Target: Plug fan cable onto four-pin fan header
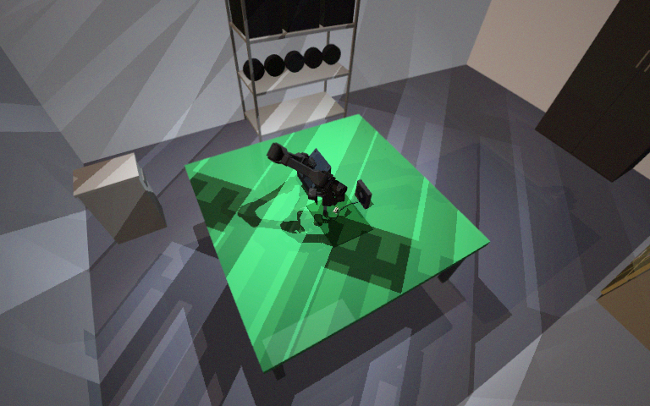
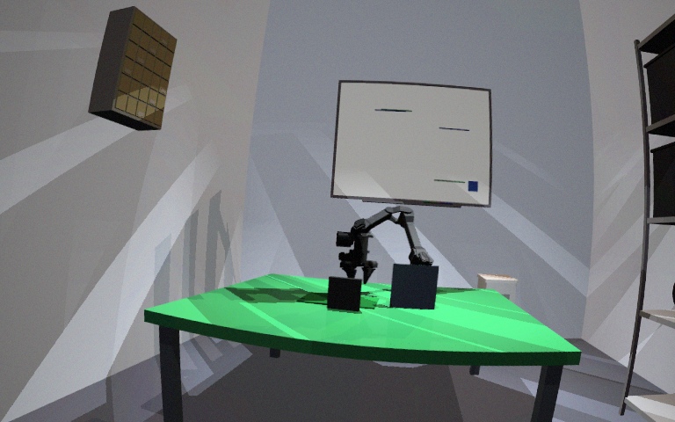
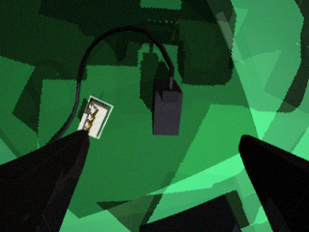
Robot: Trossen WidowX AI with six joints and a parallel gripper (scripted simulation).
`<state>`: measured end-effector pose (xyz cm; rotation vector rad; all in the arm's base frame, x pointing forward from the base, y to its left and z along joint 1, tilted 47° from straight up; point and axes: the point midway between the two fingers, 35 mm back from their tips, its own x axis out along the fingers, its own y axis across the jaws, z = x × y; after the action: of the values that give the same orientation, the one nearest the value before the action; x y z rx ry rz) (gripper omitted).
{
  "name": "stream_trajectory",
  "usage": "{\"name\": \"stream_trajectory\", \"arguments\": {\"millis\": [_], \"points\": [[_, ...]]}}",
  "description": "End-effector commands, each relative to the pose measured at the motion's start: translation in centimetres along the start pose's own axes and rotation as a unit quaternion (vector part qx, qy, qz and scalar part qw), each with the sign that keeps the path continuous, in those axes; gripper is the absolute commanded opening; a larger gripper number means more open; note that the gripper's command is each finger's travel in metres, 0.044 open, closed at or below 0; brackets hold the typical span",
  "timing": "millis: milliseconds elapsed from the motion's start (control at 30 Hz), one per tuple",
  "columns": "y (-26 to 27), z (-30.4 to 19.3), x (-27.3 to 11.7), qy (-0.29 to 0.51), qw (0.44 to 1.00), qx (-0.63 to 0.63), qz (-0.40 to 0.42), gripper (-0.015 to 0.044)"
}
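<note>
Room's got pale grey walls w/ hard light streaks, dark grey floor too. Whiteboard (image 2: 410, 149) on the back wall, drawer cabinet (image 2: 104, 64) on the wall to its left. Metal shelf rack (image 1: 255, 107) (image 2: 642, 199) holds black round things, tan box-like cabinet (image 1: 119, 205) nearby.
</note>
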<state>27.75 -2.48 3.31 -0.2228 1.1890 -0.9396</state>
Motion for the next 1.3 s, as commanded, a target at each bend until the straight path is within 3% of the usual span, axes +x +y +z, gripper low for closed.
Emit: {"name": "stream_trajectory", "arguments": {"millis": [0,1167,1267], "points": [[-0.1,-0.1,0.6,0.0,1.0,-0.004,-0.003,0.044],[-0.2,-0.1,5.2,-0.001,1.0,-0.004,-0.004,0.044],[-0.2,0.0,5.0,-0.002,1.0,0.001,-0.001,0.0361]]}}
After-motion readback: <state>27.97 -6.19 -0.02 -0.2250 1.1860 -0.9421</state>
